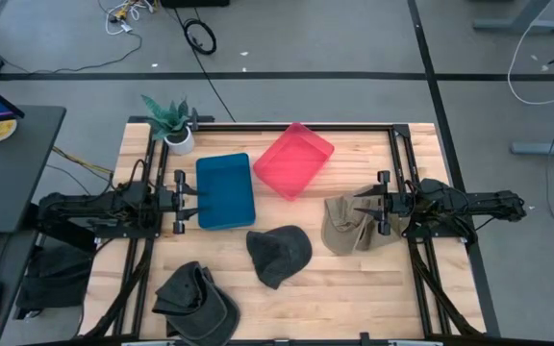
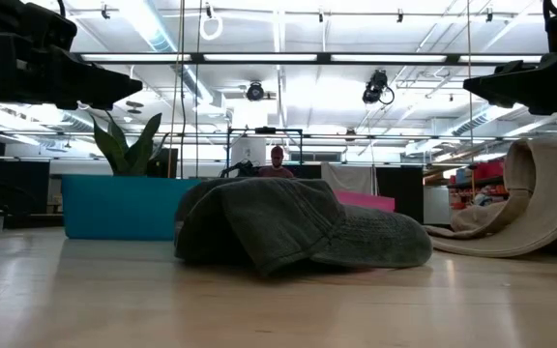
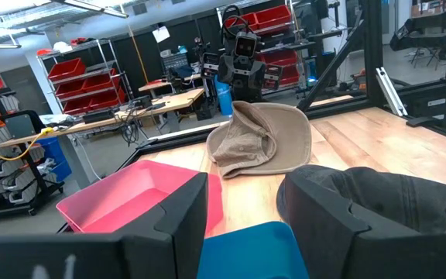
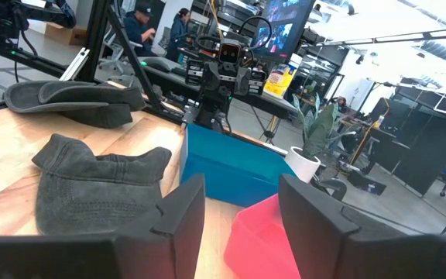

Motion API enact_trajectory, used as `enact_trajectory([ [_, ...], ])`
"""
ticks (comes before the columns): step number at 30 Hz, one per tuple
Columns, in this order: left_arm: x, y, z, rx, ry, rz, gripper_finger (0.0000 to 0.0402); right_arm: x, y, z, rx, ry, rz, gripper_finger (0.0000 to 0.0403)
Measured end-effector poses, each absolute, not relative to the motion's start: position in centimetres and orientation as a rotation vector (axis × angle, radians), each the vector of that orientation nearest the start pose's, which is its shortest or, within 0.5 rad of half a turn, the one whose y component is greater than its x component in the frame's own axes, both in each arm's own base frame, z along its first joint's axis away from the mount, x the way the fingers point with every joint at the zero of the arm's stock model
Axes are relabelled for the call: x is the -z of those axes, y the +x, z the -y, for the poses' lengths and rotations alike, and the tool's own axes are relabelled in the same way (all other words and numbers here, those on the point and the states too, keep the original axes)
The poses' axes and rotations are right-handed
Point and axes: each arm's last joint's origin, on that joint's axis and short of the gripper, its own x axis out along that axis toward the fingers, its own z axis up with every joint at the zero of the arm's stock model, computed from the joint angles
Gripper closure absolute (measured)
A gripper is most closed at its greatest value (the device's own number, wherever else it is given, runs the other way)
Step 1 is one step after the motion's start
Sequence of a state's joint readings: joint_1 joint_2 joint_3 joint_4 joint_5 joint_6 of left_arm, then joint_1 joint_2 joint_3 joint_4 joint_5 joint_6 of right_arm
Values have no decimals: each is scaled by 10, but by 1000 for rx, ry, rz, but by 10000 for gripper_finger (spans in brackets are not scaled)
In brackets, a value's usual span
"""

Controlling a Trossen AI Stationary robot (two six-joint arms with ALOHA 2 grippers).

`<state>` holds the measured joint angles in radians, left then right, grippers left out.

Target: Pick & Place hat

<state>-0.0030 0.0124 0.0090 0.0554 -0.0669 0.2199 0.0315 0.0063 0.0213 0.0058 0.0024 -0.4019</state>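
Three hats lie on the wooden table. A tan hat (image 1: 346, 223) (image 2: 520, 203) (image 3: 262, 139) sits crumpled at the right. A dark grey cap (image 1: 279, 254) (image 2: 298, 227) (image 4: 91, 186) rests crown up in the middle. A darker cap (image 1: 196, 303) (image 4: 72, 101) lies near the near-left corner. My left gripper (image 1: 192, 200) (image 3: 242, 205) hovers open over the left edge of the blue bin (image 1: 226, 190). My right gripper (image 1: 365, 204) (image 4: 242, 198) hovers open above the tan hat's far-right part. In the low view both arms hang high above the table.
A pink bin (image 1: 293, 160) (image 3: 130, 198) sits tilted beside the blue bin at the far middle. A potted plant (image 1: 173, 123) (image 4: 316, 128) stands at the far-left corner. Black frame rails (image 1: 407, 183) run along both sides. Bare wood (image 1: 373, 298) lies at the near right.
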Motion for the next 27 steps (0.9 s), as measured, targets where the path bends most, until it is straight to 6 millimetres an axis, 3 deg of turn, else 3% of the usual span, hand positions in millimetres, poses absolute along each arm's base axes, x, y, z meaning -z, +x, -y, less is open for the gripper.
enact_trajectory([
  [27, -171, 98, -2, -69, 218, 44, 225, -172, 97, -3, -22, -453, 35, 234],
])
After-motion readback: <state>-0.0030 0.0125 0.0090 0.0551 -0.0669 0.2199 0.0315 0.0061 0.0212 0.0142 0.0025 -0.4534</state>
